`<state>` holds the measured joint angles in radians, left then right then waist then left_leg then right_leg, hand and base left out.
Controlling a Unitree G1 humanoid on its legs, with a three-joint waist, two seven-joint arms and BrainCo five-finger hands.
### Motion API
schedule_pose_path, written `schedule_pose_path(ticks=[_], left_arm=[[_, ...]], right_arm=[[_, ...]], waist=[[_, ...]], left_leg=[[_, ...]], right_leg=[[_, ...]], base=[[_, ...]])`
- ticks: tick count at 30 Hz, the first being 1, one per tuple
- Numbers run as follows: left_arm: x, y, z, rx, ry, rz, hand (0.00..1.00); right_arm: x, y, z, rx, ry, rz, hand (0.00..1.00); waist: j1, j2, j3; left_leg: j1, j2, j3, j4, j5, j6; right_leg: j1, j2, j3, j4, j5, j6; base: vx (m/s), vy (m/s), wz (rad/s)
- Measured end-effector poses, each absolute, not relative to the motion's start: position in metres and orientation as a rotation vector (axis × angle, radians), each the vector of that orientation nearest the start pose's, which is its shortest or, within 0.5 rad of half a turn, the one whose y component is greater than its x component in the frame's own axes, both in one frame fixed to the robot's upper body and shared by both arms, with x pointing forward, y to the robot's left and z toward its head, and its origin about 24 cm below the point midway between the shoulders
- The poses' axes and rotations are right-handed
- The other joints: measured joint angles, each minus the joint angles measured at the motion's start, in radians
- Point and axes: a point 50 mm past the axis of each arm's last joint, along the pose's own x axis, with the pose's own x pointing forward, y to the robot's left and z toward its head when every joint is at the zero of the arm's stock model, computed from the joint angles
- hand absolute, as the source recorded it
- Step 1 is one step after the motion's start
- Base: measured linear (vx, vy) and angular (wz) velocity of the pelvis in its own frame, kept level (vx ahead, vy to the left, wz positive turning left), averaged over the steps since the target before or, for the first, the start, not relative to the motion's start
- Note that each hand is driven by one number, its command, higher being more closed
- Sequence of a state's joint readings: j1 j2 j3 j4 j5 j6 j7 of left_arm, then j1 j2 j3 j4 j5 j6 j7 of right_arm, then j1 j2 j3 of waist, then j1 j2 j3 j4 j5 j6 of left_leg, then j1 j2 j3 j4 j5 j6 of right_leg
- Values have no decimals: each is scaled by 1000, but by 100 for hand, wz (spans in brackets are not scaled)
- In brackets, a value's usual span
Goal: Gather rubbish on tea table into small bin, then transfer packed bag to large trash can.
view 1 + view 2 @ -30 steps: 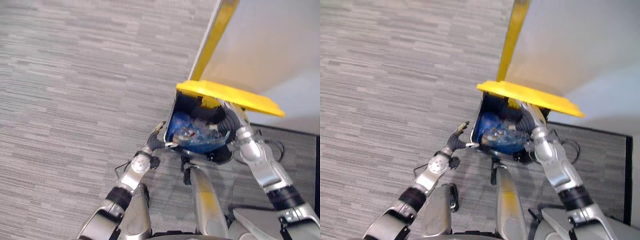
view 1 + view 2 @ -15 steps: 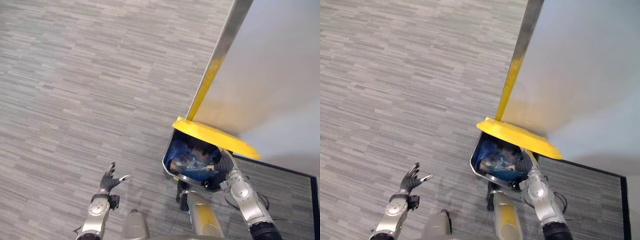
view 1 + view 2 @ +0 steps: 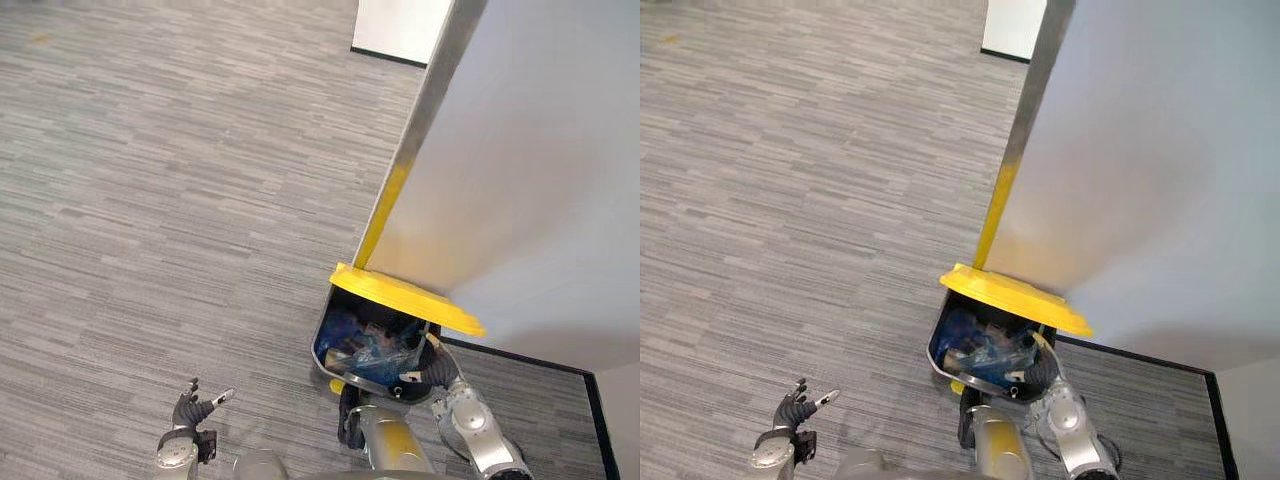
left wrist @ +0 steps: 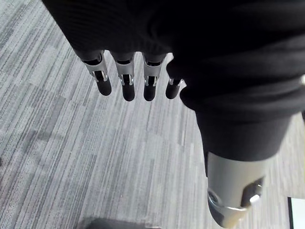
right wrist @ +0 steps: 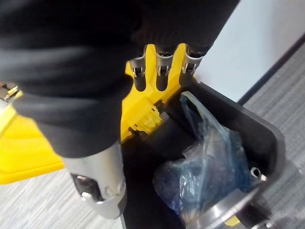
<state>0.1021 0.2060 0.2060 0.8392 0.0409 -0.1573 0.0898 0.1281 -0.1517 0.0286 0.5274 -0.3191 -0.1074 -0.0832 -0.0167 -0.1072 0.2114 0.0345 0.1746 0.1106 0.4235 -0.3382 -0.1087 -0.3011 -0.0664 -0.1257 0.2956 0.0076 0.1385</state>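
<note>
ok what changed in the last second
The left hand came off the rim of the large trash can and drew back to the robot's left, open above the carpet. The right hand stays at the can under its yellow lid, and the blue bag still lies inside. The camera shifted too.

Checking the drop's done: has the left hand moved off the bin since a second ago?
Yes: the left hand has drawn away from the bin, to the robot's left.

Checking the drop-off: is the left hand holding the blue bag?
No: the left hand has straight fingers over bare carpet, holding nothing, while the blue bag lies inside the large trash can.
</note>
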Motion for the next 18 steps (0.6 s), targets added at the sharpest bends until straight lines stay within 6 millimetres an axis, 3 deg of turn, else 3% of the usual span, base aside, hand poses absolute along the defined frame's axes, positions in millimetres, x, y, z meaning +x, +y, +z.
schedule_pose_path(ticks=[1, 2, 3, 4, 6, 7, 8, 9, 10, 12, 14, 18], left_arm=[[133, 258, -119, 183, 764, 354, 0], [129, 257, -121, 177, 779, 355, 0], [127, 253, -123, 171, 787, 351, 0], [123, 249, -126, 158, 800, 349, 0], [116, 243, -130, 140, 825, 347, 0], [113, 241, -132, 130, 838, 348, 0], [114, 241, -131, 127, 838, 350, 0], [116, 234, -133, 105, 838, 343, 0], [118, 221, -135, 70, 840, 328, 0], [122, 212, -137, 44, 841, 314, 0], [131, 217, -135, 57, 827, 314, 0], [124, 235, -134, 103, 844, 338, 0]], right_arm=[[176, -197, -89, -408, 552, -21, 0], [166, -197, -94, -356, 586, -51, 0], [151, -198, -100, -317, 629, -83, 0], [135, -198, -108, -272, 681, -114, 0], [120, -194, -118, -226, 743, -125, 0], [116, -189, -121, -194, 763, -129, 0], [114, -187, -123, -176, 774, -140, 0], [113, -188, -124, -155, 782, -162, 0], [112, -193, -124, -151, 791, -184, 0], [112, -202, -127, -149, 807, -210, 0], [110, -211, -133, -152, 856, -229, 0], [95, -217, -140, -163, 929, -235, 0]], waist=[[8, 33, 8], [2, 29, 7], [-6, 26, 5], [2, 21, 0], [12, 13, -5], [20, 1, -17], [26, -14, -27], [35, -4, -33], [32, 11, -53], [30, 33, -72], [26, 48, -74], [25, 57, -99]], left_leg=[[-16, 34, 35, 1, 7, 8], [-20, 36, 39, 1, 17, 10], [-19, 36, 36, -3, 27, 10], [-24, 42, 43, -6, 37, 7], [-42, 57, 66, -15, 58, -8], [-65, 65, 87, -28, 79, -22], [-75, 70, 94, -39, 90, -28], [-72, 71, 115, -96, 137, -28], [-55, 68, 145, -178, 190, -7], [-40, 59, 167, -274, 252, -17], [-21, 51, 184, -325, 291, -33], [1, 41, 179, -359, 305, -32]], right_leg=[[-28, 14, 17, 56, 4, -5], [-59, 0, 5, 259, -56, -81], [-54, -21, -7, 418, -96, -95], [-28, -46, -8, 549, -114, -91], [32, -83, 4, 623, -144, -82], [67, -95, 22, 575, -186, -42], [72, -79, 11, 526, -206, -35], [77, -56, 7, 445, -218, -30], [93, -38, 6, 345, -223, -39], [132, -17, 11, 194, -235, -61], [165, -5, 17, 83, -234, -106], [193, 4, 18, 33, -207, -98]], base=[[-218, -2, -47], [-279, -27, -36], [-264, -3, -13], [-242, -23, -14], [-184, -113, -48], [-174, -238, -62], [-128, -212, -59], [-100, -242, -56], [-75, -167, -54], [-95, -160, -43], [-107, -90, -26], [-122, -2, -2]])
